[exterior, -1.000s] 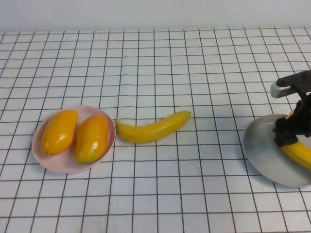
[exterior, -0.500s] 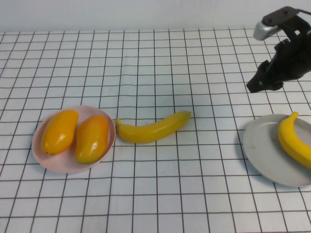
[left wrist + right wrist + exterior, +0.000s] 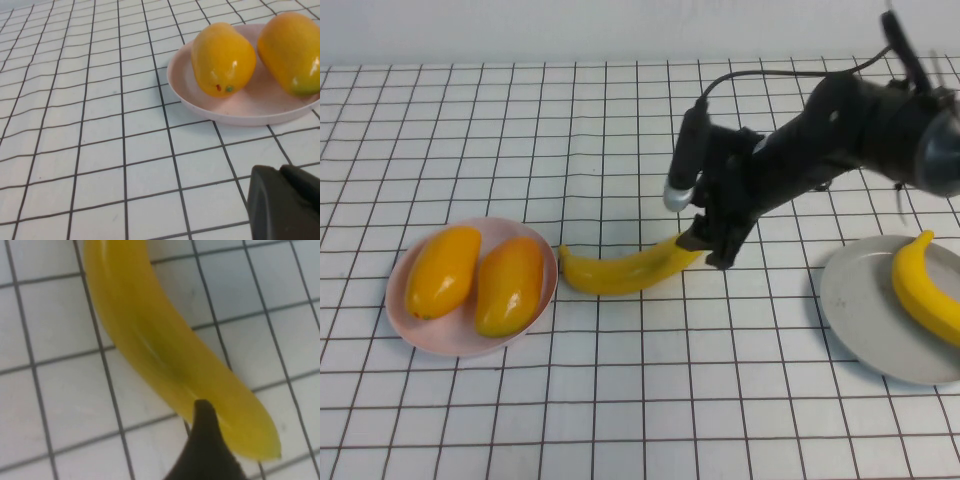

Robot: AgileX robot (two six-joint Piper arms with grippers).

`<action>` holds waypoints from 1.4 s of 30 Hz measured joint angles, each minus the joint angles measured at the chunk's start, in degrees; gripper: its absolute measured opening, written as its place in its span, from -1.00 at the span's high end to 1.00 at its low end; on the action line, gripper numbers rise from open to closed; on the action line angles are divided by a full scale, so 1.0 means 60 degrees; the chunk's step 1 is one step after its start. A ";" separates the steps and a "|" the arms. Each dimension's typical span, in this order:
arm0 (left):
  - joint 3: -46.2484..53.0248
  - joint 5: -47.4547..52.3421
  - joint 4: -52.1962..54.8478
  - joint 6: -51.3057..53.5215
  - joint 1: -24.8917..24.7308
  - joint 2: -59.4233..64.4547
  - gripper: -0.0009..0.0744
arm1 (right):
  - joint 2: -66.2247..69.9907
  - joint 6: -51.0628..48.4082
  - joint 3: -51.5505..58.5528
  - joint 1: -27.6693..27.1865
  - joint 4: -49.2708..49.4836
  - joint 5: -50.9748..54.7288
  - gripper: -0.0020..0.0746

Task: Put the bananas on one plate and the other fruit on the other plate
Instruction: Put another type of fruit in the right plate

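Observation:
One banana (image 3: 632,265) lies on the table in the middle, its left tip near the pink plate (image 3: 405,320). The other banana (image 3: 925,290) lies on the grey plate (image 3: 865,310) at the right. Two orange mango-like fruits (image 3: 442,270) (image 3: 510,285) lie on the pink plate. My right gripper (image 3: 708,248) is open at the middle banana's right end. In the right wrist view one dark fingertip (image 3: 204,437) is against that banana (image 3: 150,335). My left gripper (image 3: 285,205) is shut and empty, low over the table near the pink plate (image 3: 240,107) with its two fruits (image 3: 222,57) (image 3: 292,50).
The table is covered by a white cloth with a black grid (image 3: 620,400). A pale wall runs along the back. The right arm (image 3: 840,130) and its cable reach from the right across the back half of the table.
My right gripper let go of the banana on the grey plate, rose, then swung left and down to the right end of the middle banana. The left arm has not moved.

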 joint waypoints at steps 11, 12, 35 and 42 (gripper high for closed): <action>0.0000 0.0000 0.0000 0.0000 0.0000 0.0000 0.98 | 0.1796 -0.0062 -0.1514 0.0755 0.0043 0.0013 -0.23; 0.0000 0.0000 0.0000 0.0000 0.0000 0.0000 0.98 | 0.1849 -0.0062 -0.1588 0.0755 0.0066 0.0039 -0.23; 0.0000 0.0000 0.0004 0.0000 0.0000 0.0000 0.98 | 0.1723 0.2854 -0.3935 0.0726 -0.1413 0.4122 0.13; 0.0000 0.0000 0.0004 0.0000 0.0000 0.0000 0.98 | 0.0340 0.6425 -0.4342 -0.0378 -0.1768 0.5164 0.13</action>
